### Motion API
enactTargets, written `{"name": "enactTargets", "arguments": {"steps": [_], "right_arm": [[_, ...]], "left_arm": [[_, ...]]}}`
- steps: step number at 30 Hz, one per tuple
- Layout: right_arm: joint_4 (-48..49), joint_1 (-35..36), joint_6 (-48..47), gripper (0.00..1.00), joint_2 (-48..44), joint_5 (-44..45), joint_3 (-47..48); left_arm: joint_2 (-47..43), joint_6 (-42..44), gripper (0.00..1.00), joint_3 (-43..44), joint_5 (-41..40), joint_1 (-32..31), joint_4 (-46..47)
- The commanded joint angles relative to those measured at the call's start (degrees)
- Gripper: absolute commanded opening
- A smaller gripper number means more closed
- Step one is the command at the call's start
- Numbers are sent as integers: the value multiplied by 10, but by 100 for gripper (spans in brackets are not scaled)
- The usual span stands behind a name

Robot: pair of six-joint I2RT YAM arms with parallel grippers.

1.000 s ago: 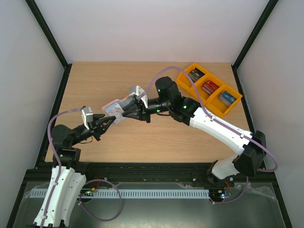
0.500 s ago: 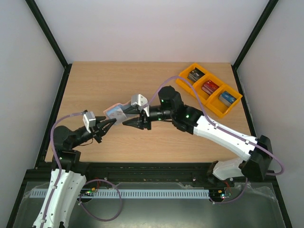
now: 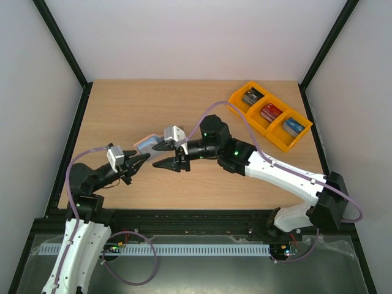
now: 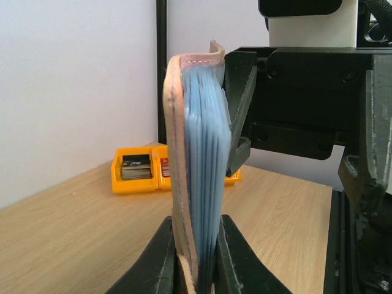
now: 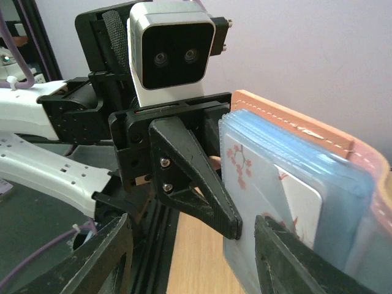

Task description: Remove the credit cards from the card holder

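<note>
Here, the left claw (image 4: 195,248) is clamped tight on the lower edge of the small folding card holder (image 4: 195,153), pinkish-tan outside with light blue plastic pockets inside. One black finger (image 4: 156,260) presses on each face, so the holder stands upright, held up off the light wooden bench (image 3: 122,110) over its middle-left part. The right claw (image 3: 153,158) faces it from the right, jaws parted roughly halfway with nothing gripped between them, its tips just beside the holder's near edge. Seen from that claw's own wrist camera, its two fingers (image 5: 104,257) stand wide apart with the holder close in front. The credit cards (image 5: 248,177) are tucked in the blue pockets: a whitish one with faint reddish marks in front, and the edge of a plain white one behind it. At the far right corner of the bench stand three joined orange plastic bins (image 3: 285,142), holding a dark box, a red box and a blue box.
</note>
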Motion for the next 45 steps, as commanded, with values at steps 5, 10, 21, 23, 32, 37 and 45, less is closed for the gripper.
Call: {"name": "enactTargets", "arguments": {"steps": [5, 10, 21, 23, 32, 37, 45], "right_arm": [[3, -30, -11, 51, -74, 74, -31], [-32, -66, 2, 56, -93, 119, -28], [-83, -77, 24, 99, -55, 165, 15], [-86, -77, 30, 99, -38, 122, 26], [-70, -72, 68, 38, 12, 20, 63], [-68, -73, 65, 2, 0, -1, 57], [-104, -93, 46, 2, -19, -34, 60]], "left_arm": [[-10, -80, 2, -2, 0, -4, 74], [-10, -103, 2, -3, 0, -4, 76], [-10, -108, 2, -1, 3, -4, 71], [-10, -106, 2, 0, 3, -4, 70], [-11, -108, 2, 0, 2, -4, 61], [-14, -115, 8, -5, -14, -4, 58], [-22, -92, 38, 5, -21, 2, 22]]}}
